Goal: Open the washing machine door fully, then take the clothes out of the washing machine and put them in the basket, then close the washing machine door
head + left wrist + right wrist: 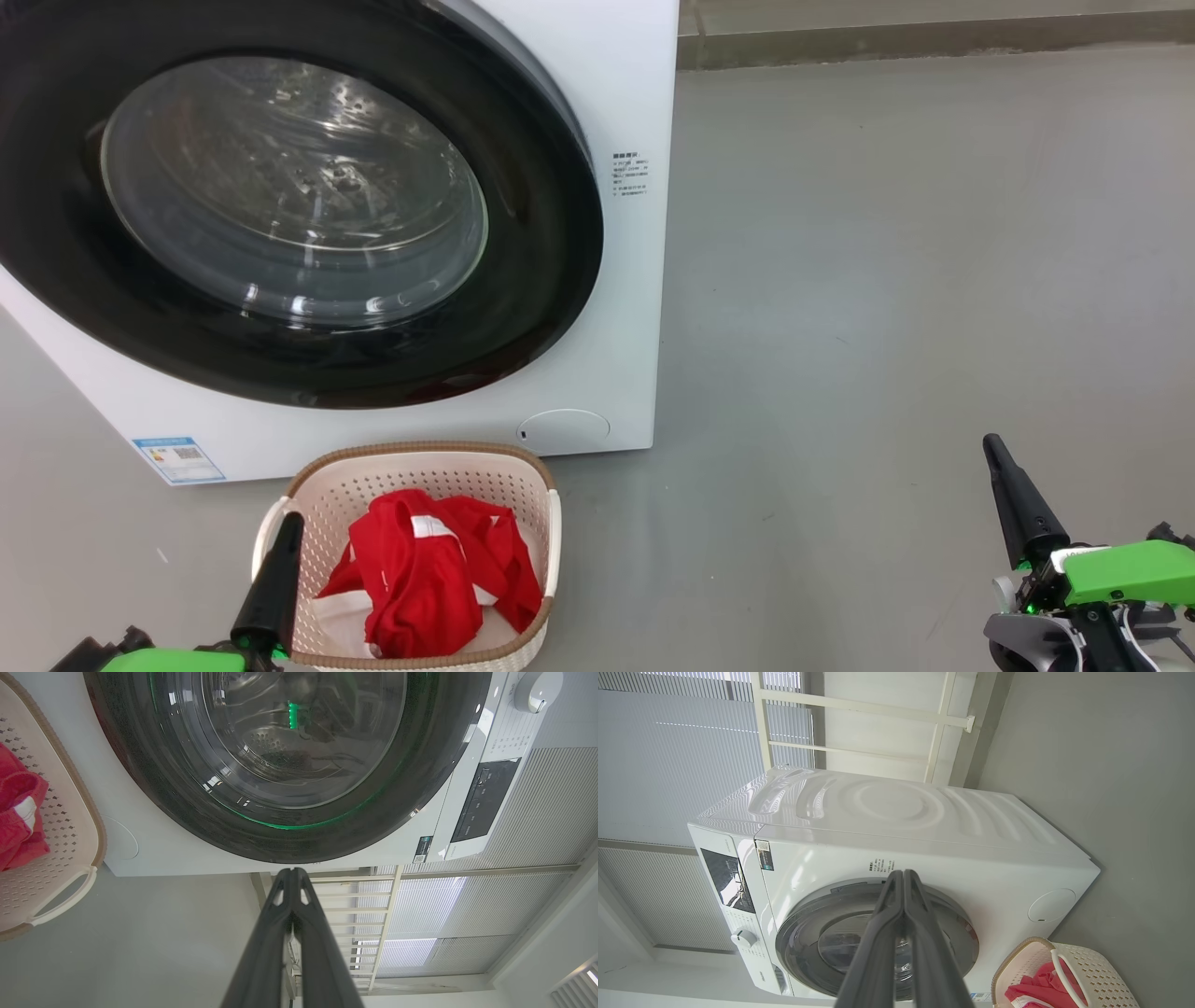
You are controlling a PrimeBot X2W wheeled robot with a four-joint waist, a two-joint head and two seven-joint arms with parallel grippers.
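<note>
Head view: washing machine door (280, 359) shut, red clothes (429, 569) piled in the basket (329, 485) just in front. Left hand (289, 523) clenched by the basket, right hand (991, 444) clenched over the floor (887, 280). Left wrist view: fingers (261, 952) pressed together, empty. Right wrist view: same.

ahead of left tool (291, 519): closed washing machine door (523, 308) bars the way in | just right of it: basket (420, 450) wall, clothes (420, 569) heaped inside | around right tool (993, 446): bare floor (887, 280), open passage, washing machine (635, 93) well to its left
</note>
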